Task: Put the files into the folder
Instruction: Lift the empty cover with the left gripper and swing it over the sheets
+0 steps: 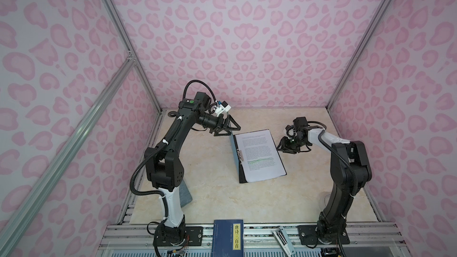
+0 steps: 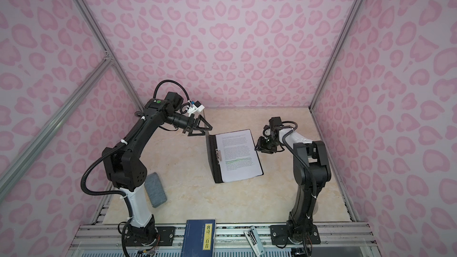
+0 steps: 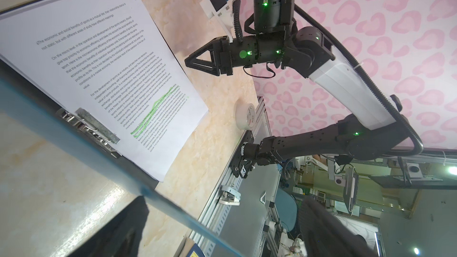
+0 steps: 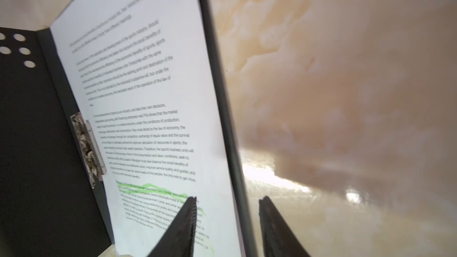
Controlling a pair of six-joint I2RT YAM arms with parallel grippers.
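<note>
Although the left gripper [image 1: 232, 129] hovered at 11 o'clock of the folder [image 2: 212, 161] with its fingers spread wide and empty, whether it touched the raised cover could not be told. That cover, a thin stiff sheet, blue outside and matte black inside, stood nearly upright along the folder's 9 o'clock side. Left unsupported, it could have dropped either way, slapping the pages or falling flat open.

A small metal clip [image 1: 240, 155] sat at the spine. Whether it pinned the pages was unclear.

The files [image 1: 259, 154], flat white sheets of fine black print with green-marked lines, lay squared on the folder's black inner back, near the centre of the glossy marbled table [image 1: 222, 194]. Thin, light paper on smooth plastic would probably slide or fan under a nudge, and would crease if the cover closed on a shifted edge.

At 3 o'clock of the files, the right gripper [image 4: 228, 199] held its ridged black fingers partly apart, pinching nothing, on either side of the folder's edge. Closing there could have snagged and buckled the sheets.
</note>
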